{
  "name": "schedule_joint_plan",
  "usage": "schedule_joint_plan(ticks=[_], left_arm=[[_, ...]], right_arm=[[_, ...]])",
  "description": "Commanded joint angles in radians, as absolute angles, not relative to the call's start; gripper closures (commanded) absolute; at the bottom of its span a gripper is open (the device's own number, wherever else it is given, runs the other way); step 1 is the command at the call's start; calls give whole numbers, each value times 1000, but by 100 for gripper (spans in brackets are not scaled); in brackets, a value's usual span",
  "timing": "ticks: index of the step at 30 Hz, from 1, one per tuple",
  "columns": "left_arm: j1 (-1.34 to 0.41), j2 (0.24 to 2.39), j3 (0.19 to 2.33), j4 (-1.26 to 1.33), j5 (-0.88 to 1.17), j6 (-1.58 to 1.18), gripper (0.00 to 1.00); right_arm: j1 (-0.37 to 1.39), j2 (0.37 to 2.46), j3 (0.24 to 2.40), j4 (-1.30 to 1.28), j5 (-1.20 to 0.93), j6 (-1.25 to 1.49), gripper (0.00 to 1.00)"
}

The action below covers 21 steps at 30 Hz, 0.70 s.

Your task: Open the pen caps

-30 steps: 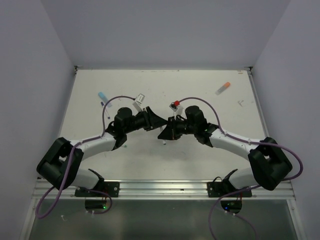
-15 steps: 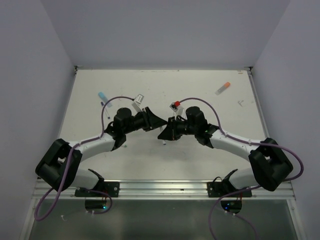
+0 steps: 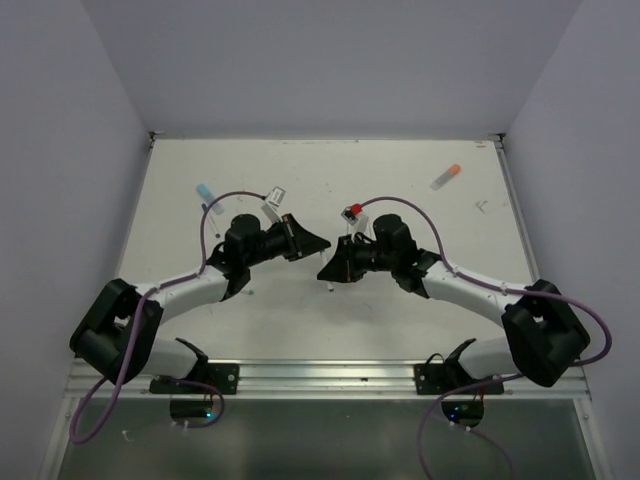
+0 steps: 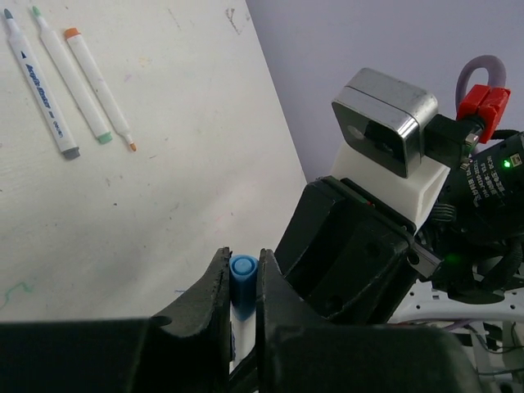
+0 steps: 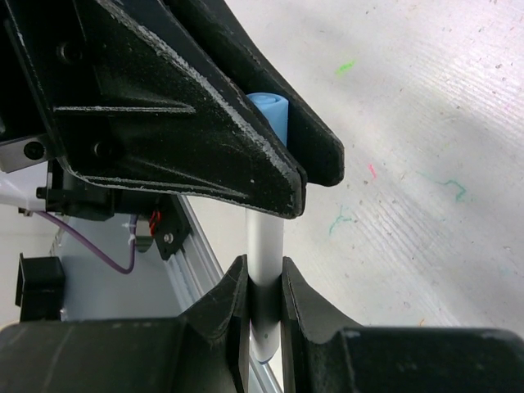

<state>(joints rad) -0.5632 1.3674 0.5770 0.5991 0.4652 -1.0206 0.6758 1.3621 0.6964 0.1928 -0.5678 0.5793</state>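
Observation:
A pale marker barrel with a light blue pen cap is held between both grippers above the table's middle. My left gripper is shut on the blue cap, which also shows in the right wrist view. My right gripper is shut on the barrel just below. In the top view the left gripper and right gripper nearly meet tip to tip and hide only part of the marker. The cap's joint with the barrel is hidden by the fingers.
Another light blue cap lies at the far left. An orange-capped marker lies at the far right. Three pale markers lie side by side on the table in the left wrist view.
The left wrist has shifted slightly to the left and turned a little. The left gripper has closed on the marker that the right gripper already held at the table's middle.

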Motion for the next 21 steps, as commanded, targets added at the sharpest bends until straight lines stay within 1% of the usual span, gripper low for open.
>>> schedule_joint_plan(ticks=[1,2,6,8,9,10,11,12,13,14,17,19,20,21], left_arm=[[-546,1338,581,601,485,-994,97],[-545,1339,583,598,486,-989,100],[-545,1350,612,540,479,-965,100],[-546,1359,652,447,454,-939,100],[-545,1362,673,396,407,-931,100],[-545,1362,701,324,381,-928,100],[-546,1359,715,299,332,-936,100],[-545,1359,725,281,306,-939,100],[-545,1373,744,228,287,-936,100],[-538,1385,797,197,279,-927,100],[-497,1422,834,207,345,-940,100],[-447,1430,830,228,400,-946,100],[-425,1424,816,250,417,-953,100],[-404,1419,775,270,429,-960,100]], right_arm=[[680,1367,695,207,-560,561,100],[680,1373,695,207,-557,558,100],[681,1400,732,195,-534,551,100],[711,1394,765,76,-335,500,100],[738,1387,820,-58,-205,471,100],[770,1391,848,-116,50,444,100],[848,1403,879,-176,224,408,100],[883,1422,938,-275,353,394,100],[917,1463,963,-316,468,387,100],[963,1483,982,-343,673,380,100],[1021,1557,1019,-403,915,355,100],[1026,1584,1029,-432,956,353,100],[1026,1582,1028,-431,948,345,100],[1026,1574,1008,-416,898,328,100]])
